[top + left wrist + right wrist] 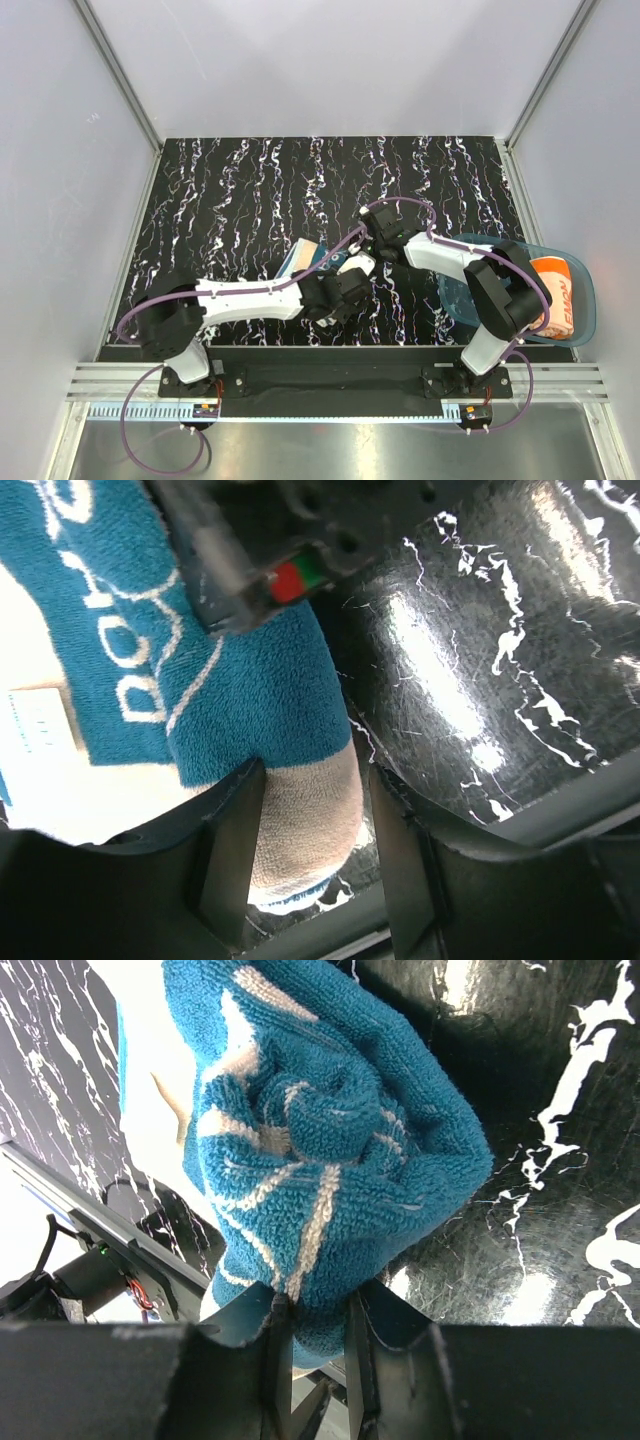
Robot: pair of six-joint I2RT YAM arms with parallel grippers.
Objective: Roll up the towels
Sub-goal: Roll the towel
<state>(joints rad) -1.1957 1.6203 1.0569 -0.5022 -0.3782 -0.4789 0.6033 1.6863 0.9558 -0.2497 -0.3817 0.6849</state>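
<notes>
Pinched in my right hand [308,1345], the teal towel [330,1140] lies mid-table [250,200] only half rolled, my left hand [310,870] open astride its cream fold, while the orange towel [555,295] sits rolled in the blue tray [455,295], so I judge one done, one left.

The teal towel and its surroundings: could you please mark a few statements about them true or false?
1. The orange towel lies in the blue tray. True.
2. The teal towel lies flat and fully spread. False: it is bunched into a partial roll.
3. The right gripper pinches the teal towel. True.
4. The left gripper hangs over the blue tray. False: it is at the teal towel, whose cream end lies between its jaws.
</notes>
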